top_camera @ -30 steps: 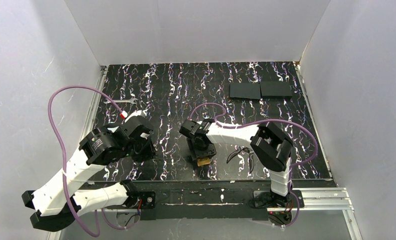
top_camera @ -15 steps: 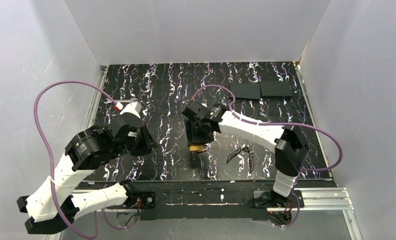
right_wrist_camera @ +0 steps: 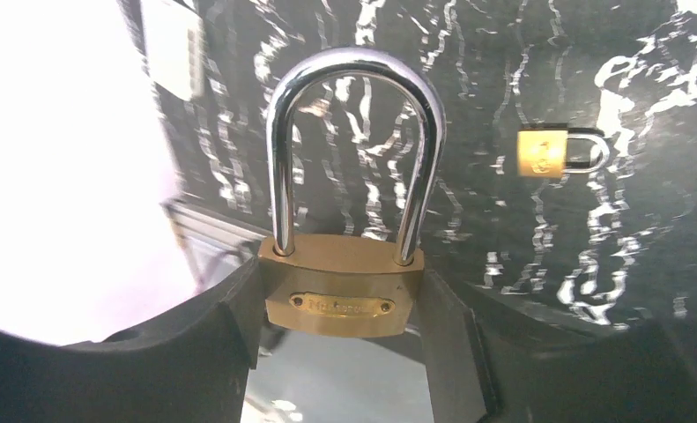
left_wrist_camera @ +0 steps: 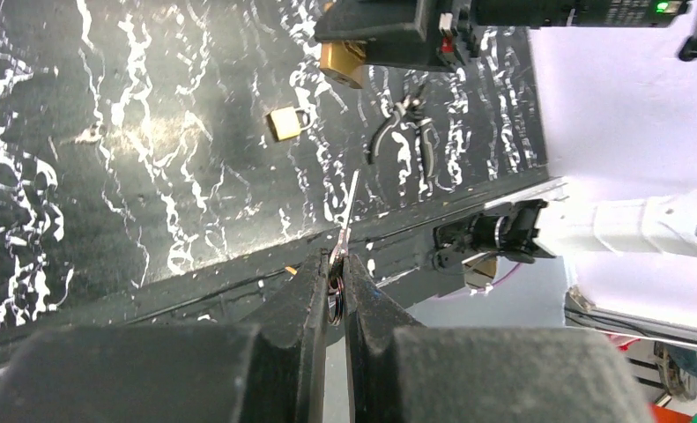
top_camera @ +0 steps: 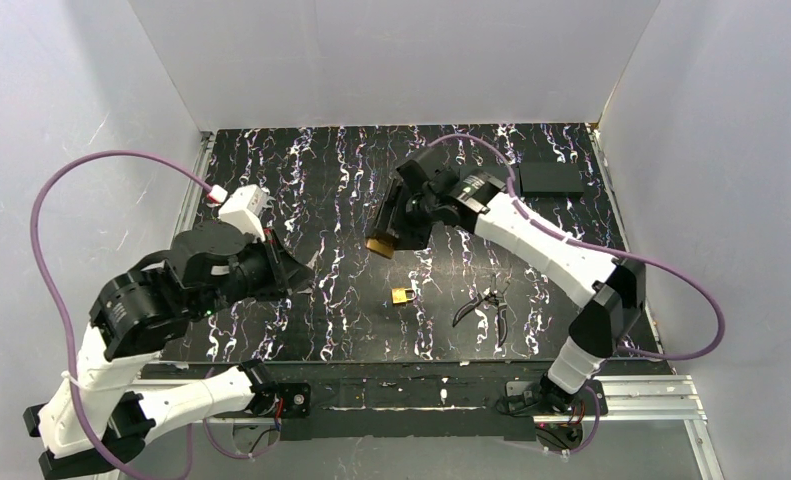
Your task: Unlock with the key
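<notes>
— Left claw?
— Pinched shut on the key, with the blade jutting straight ahead.
— And the lock?
— The right claw clamps the brass padlock by its body, above the worktop. It is well apart from the key, nearly on the blade's line. I can't see the keyhole, so lining up probably comes next.

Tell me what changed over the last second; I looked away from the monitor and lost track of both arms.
The right gripper, gripping the large brass padlock, carried it away from the arms' bases, leaving the small padlock in plain view. The left arm swung its elbow outward. Unchanged: the left gripper shut on the key, the pliers lying in place.
</notes>
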